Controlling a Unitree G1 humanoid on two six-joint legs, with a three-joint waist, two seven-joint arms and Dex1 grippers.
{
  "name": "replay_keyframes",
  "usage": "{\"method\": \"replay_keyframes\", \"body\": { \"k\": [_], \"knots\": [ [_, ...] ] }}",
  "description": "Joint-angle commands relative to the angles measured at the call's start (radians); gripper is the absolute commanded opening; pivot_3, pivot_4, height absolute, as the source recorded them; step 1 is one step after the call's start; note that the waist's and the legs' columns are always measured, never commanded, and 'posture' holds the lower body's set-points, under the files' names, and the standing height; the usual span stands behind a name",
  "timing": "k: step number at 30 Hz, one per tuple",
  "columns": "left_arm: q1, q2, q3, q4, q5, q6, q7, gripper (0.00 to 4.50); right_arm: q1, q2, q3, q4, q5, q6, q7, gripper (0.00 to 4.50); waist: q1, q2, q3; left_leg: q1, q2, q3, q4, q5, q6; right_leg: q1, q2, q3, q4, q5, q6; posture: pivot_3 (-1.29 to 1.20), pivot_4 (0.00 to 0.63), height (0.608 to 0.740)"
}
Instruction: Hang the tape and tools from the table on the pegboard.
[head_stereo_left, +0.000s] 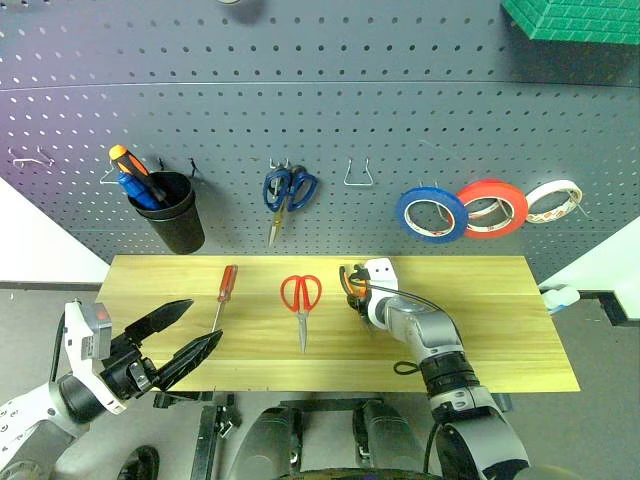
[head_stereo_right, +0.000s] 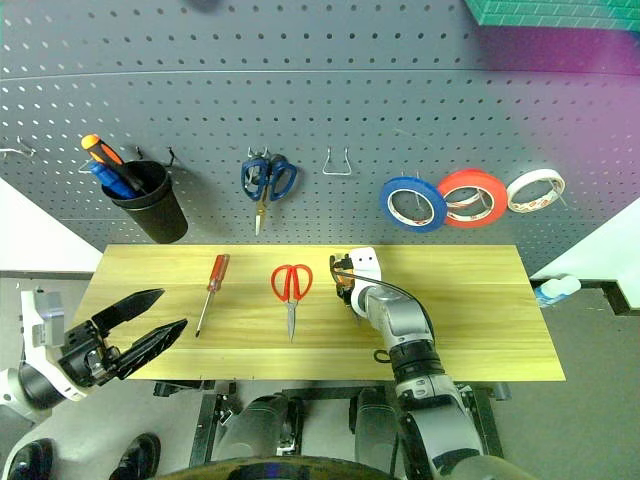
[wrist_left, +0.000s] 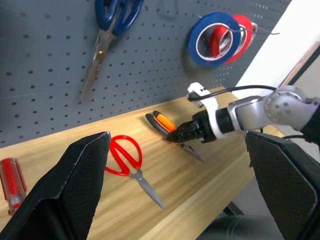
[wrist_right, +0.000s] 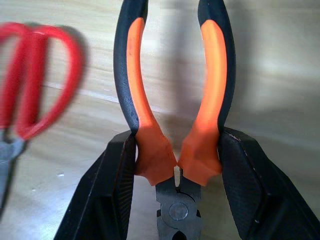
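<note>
The left gripper hangs off the table's left edge with its two fingers spread wide and nothing in them. On the table lie the screwdriver, then the red scissors, and then the pliers, which the right gripper pinches near the joint, one finger on each side of the handles. The blue tape hangs on a hook on the pegboard, above the right part of the table.
</note>
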Motion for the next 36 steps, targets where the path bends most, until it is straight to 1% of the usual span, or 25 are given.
{"method": "replay_keyframes", "body": {
  "k": [1,4,7,10,13,18,21,25,28,30,33,36],
  "knots": [
    [-0.018,0.006,-0.006,0.013,0.008,-0.01,-0.008,4.5,0.044,-0.04,0.001,-0.107,0.053,-0.029,0.107,2.11,0.001,-0.001,-0.001,0.0,0.0,0.0,0.0,0.0,0.0,0.0,0.0,0.0,0.0,0.0,0.0,0.12,0.098,0.736],
    [-0.036,0.009,-0.012,0.028,0.014,-0.014,-0.012,4.5,0.095,-0.088,-0.005,-0.166,0.08,-0.068,0.181,2.11,0.001,-0.002,-0.001,0.0,0.0,0.0,0.0,0.0,0.0,0.0,0.0,0.0,0.0,0.0,0.0,0.11,0.091,0.736],
    [-0.067,0.011,-0.022,0.053,0.024,-0.018,-0.017,4.5,0.134,-0.12,-0.024,-0.197,0.116,-0.139,0.254,2.11,0.001,-0.002,-0.002,0.0,0.0,0.0,0.001,0.0,-0.001,0.0,0.0,0.0,0.001,0.0,0.001,0.09,0.071,0.736],
    [-0.097,0.011,-0.032,0.074,0.031,-0.018,-0.021,4.5,0.176,-0.139,-0.047,-0.253,0.176,-0.196,0.344,2.11,-0.001,-0.004,-0.005,0.0,0.0,0.0,0.001,0.001,-0.002,0.0,0.001,0.0,0.001,0.001,0.001,0.08,0.06,0.736],
    [-0.119,0.009,-0.037,0.087,0.034,-0.018,-0.025,4.5,0.199,-0.141,-0.067,-0.29,0.229,-0.228,0.398,2.11,-0.002,-0.006,-0.012,0.0,0.0,0.0,0.001,0.002,-0.003,0.0,0.001,0.0,0.002,0.001,0.002,0.07,0.044,0.736],
    [-0.139,0.01,-0.028,0.105,0.027,-0.018,-0.031,4.5,0.178,-0.134,-0.103,-0.298,0.32,-0.246,0.463,2.11,0.0,-0.008,-0.034,0.0,0.0,0.0,0.002,0.002,-0.004,0.0,0.002,0.0,0.003,0.002,0.002,0.06,0.019,0.736],
    [-0.144,0.003,-0.031,0.113,0.036,-0.025,-0.032,4.5,0.184,-0.142,-0.095,-0.318,0.342,-0.29,0.514,2.11,0.0,-0.008,-0.048,0.001,0.0,0.0,0.003,0.002,-0.004,0.001,0.002,0.0,0.003,0.003,0.002,0.06,0.001,0.736],
    [-0.17,0.002,-0.038,0.133,0.044,-0.033,-0.029,4.5,0.169,-0.139,-0.101,-0.333,0.374,-0.341,0.563,2.11,0.0,-0.007,-0.065,0.003,0.0,0.0,0.003,0.003,-0.005,0.002,0.003,0.001,0.003,0.003,0.002,0.06,0.0,0.736],
    [-0.197,0.0,-0.046,0.155,0.061,-0.05,-0.036,4.5,0.165,-0.143,-0.081,-0.366,0.385,-0.373,0.599,2.11,0.0,-0.007,-0.066,0.01,0.001,0.0,0.004,0.004,-0.007,0.009,0.004,0.001,0.004,0.004,0.0,0.06,0.0,0.736],
    [-0.223,0.0,-0.058,0.175,0.07,-0.055,-0.037,4.5,0.147,-0.144,-0.074,-0.351,0.385,-0.384,0.617,2.11,0.0,-0.007,-0.069,0.016,0.001,0.0,0.004,0.004,-0.007,0.015,0.005,0.002,0.004,0.004,0.0,0.06,0.0,0.736],
    [-0.262,-0.007,-0.068,0.206,0.086,-0.075,-0.042,4.5,0.112,-0.136,-0.083,-0.349,0.395,-0.401,0.619,2.11,-0.001,-0.007,-0.07,0.019,0.002,0.0,0.005,0.004,-0.007,0.018,0.006,0.002,0.004,0.005,-0.001,0.05,0.0,0.736],
    [-0.296,-0.011,-0.08,0.233,0.106,-0.094,-0.046,4.5,0.054,-0.113,-0.101,-0.317,0.392,-0.427,0.579,2.11,-0.001,-0.006,-0.071,0.019,0.003,0.0,0.007,0.004,-0.007,0.019,0.006,0.002,0.005,0.005,-0.002,0.06,0.0,0.736]
  ]
}}
